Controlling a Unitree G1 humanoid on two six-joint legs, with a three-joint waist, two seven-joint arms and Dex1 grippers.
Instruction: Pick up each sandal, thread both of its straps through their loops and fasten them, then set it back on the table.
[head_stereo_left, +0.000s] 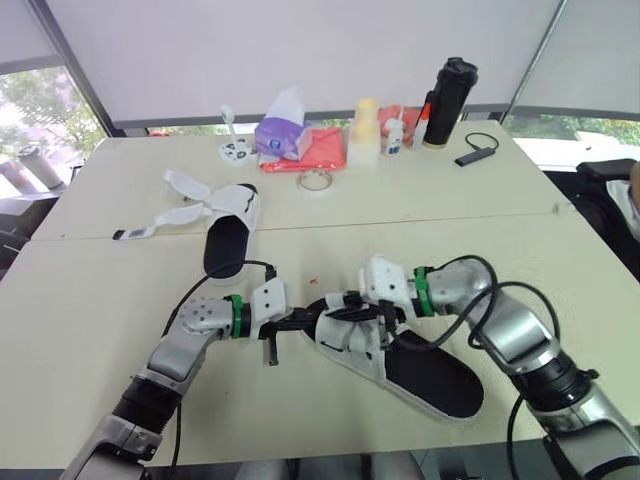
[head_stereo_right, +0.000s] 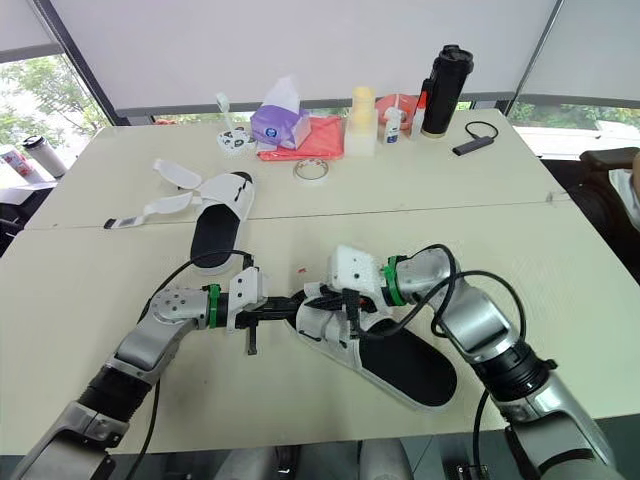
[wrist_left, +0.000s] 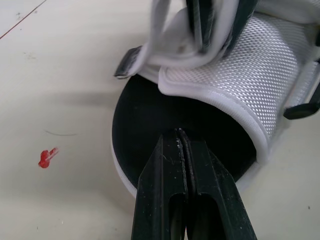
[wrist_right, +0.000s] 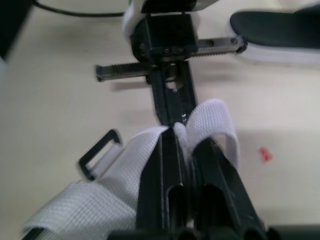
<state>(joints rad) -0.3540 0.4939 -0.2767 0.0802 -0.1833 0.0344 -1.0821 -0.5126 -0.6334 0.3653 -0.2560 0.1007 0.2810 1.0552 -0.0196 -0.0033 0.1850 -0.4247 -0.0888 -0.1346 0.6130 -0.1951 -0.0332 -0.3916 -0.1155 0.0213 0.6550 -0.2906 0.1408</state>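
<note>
Sandal (head_stereo_left: 430, 375), near: strap (wrist_right: 215, 117) pinched in my right jaws; left jaws pressed together, tips against it. I should hold strap flat, feeding squarely toward loop (wrist_right: 96, 146).

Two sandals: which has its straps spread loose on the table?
The far sandal, straps fanned flat; the near sandal has its strap pinched in the right gripper.

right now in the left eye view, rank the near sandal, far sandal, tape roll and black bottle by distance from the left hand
1. near sandal, at the left hand
2. far sandal, ahead, slightly left
3. tape roll, beyond it, mid-table
4. black bottle, far right corner
</note>
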